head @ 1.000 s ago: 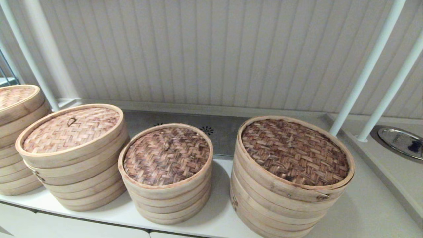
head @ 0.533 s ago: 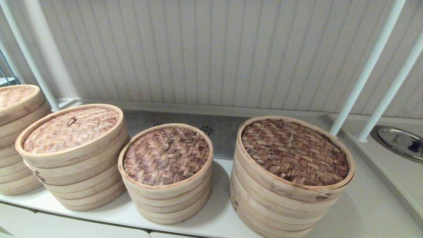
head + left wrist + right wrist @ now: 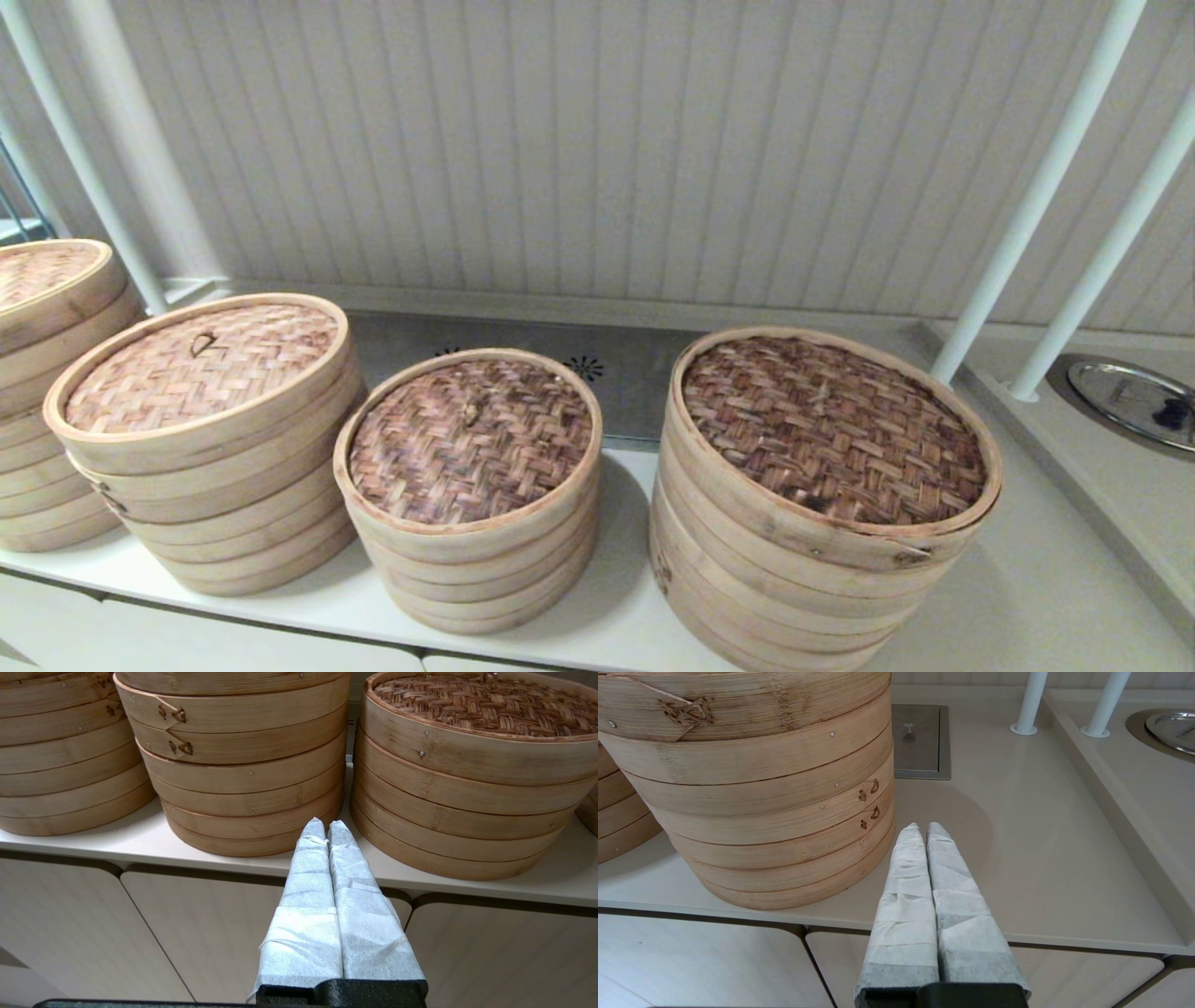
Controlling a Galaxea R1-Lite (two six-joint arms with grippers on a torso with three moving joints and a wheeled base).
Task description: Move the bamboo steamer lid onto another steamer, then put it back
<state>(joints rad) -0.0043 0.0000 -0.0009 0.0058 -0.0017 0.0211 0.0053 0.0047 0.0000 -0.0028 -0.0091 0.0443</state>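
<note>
Bamboo steamer lid [image 3: 199, 365] seated | smallest steamer [image 3: 470, 485] beside | both grippers' jaws pressed together

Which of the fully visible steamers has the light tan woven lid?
The bamboo steamer lid tops the left one of those three. The smallest steamer in the middle and the widest steamer on the right carry darker reddish-brown weave.

Evenly and softly lit from overhead, no glare; only faint, diffuse shadows on the countertop [image 3: 1018, 597] right of the steamers. Sharp throughout the head view, slight bending of the white posts [image 3: 1036, 201] toward the edges. Crisp wrist views too
</note>
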